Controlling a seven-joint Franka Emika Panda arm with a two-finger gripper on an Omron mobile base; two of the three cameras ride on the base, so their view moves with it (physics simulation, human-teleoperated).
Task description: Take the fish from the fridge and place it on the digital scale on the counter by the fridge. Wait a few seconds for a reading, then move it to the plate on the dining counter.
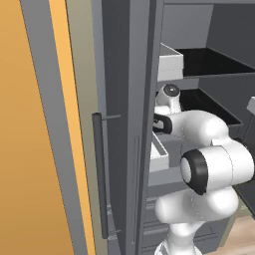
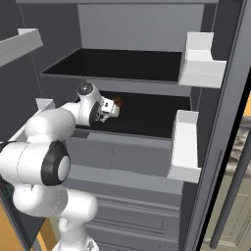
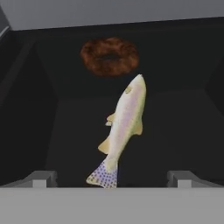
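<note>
The fridge (image 2: 147,29) is standing open, and the arm is reaching onto its middle dark shelf (image 2: 152,115). The gripper (image 3: 111,179) is holding its jaws wide apart, with nothing between them; one fingertip (image 3: 41,178) is showing at each side of the hand view. The fish (image 3: 121,133) is lying on the shelf floor just ahead of the gripper, between the fingertips' lines. Its long axis is running away from the hand, leaning slightly right, with the speckled tail nearest the gripper and the head pointing toward the back wall. A brown ring-shaped doughnut (image 3: 110,56) is sitting just beyond the head.
</note>
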